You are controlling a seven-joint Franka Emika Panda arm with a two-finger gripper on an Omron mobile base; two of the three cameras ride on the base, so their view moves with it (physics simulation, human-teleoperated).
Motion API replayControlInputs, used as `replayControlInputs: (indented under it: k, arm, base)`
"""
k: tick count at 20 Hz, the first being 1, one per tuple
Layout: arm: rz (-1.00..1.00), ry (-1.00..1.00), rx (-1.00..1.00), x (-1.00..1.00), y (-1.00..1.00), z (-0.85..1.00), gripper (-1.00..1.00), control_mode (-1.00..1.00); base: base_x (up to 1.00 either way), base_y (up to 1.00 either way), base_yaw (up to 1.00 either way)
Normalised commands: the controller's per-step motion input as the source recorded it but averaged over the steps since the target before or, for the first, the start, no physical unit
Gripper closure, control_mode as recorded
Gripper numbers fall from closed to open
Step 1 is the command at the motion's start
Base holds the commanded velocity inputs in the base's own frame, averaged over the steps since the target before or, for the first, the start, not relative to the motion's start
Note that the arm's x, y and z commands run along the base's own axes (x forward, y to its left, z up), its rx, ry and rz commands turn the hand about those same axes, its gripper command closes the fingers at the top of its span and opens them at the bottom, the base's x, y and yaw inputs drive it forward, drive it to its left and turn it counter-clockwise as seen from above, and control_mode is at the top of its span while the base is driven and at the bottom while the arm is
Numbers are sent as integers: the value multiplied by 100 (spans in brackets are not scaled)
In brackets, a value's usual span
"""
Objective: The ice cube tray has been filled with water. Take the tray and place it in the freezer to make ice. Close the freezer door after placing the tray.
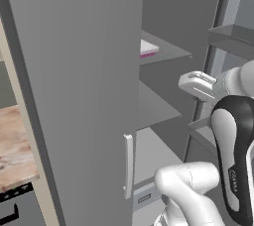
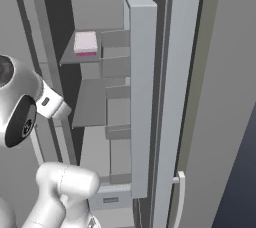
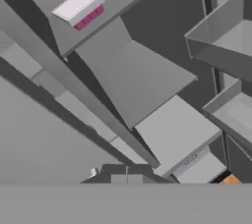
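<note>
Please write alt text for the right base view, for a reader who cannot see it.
The ice cube tray lies on an upper shelf inside the open freezer. The freezer door stands open at right, and the white robot arm is at lower left.

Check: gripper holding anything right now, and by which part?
Nothing held. The ice cube tray lies on a freezer shelf, apart from the gripper.

ice cube tray [image 2: 85, 43] on freezer [image 2: 90, 107] shelf, freezer door [image 2: 142, 92] open

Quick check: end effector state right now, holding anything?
End effector: empty. Not holding the ice cube tray, which lies on a freezer shelf.
</note>
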Motion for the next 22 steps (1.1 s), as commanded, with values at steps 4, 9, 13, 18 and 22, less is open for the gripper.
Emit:
replayControlInputs:
  k: [4,9,13,18,22]
  arm:
    - [-3,1,-5,-62,0,0,100,-100]
    - [0,0,-7,-16,0,0,100,-100]
    - [0,0,-18,-8,0,0,100,-100]
    - [0,2,-15,-17,-3,-11,100,-100]
    - [-1,3,-8,-27,-27,-21,100,-100]
  base:
    - [0,0,0]
    - [0,0,0]
    - [0,0,0]
    - [0,0,0]
    - [0,0,0]
